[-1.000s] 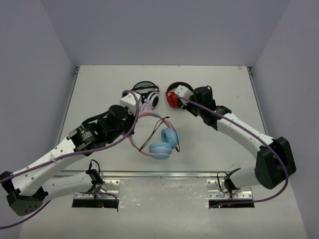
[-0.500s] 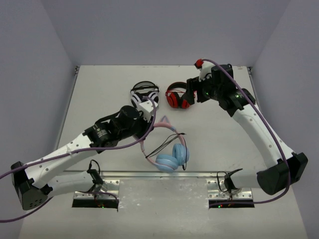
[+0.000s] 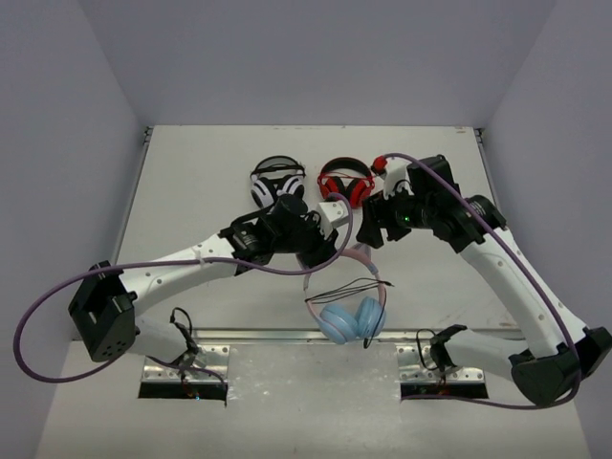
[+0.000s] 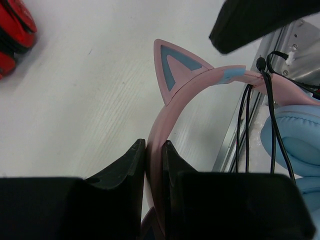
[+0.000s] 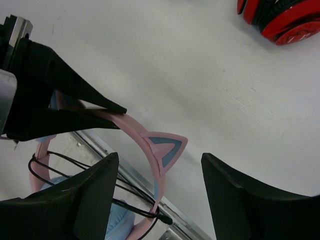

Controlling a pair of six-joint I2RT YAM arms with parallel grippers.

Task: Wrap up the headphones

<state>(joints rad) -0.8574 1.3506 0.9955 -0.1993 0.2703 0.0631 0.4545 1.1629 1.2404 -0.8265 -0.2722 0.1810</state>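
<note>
The headphones (image 3: 346, 320) have a pink headband with a cat ear (image 4: 175, 65), light blue ear cups (image 4: 295, 135) and a thin black cable (image 4: 247, 115) looped across the band. My left gripper (image 3: 333, 249) is shut on the pink headband (image 4: 155, 150), holding the headphones above the table's near edge, cups hanging low. The right gripper (image 5: 160, 165) is open, one finger on each side of the cat ear (image 5: 165, 147) without touching it. It sits just right of the left gripper's fingers (image 5: 60, 95).
White-and-black headphones (image 3: 277, 182) and red-and-black headphones (image 3: 346, 182) lie on the table behind both grippers. The red pair (image 5: 280, 17) shows at the top of the right wrist view. A metal rail (image 3: 287, 337) runs along the table's near edge under the ear cups.
The left arm has carried the headphones rightward and toward the near edge. The right gripper left the red headphones, opened, and rose beside the pink headband.
</note>
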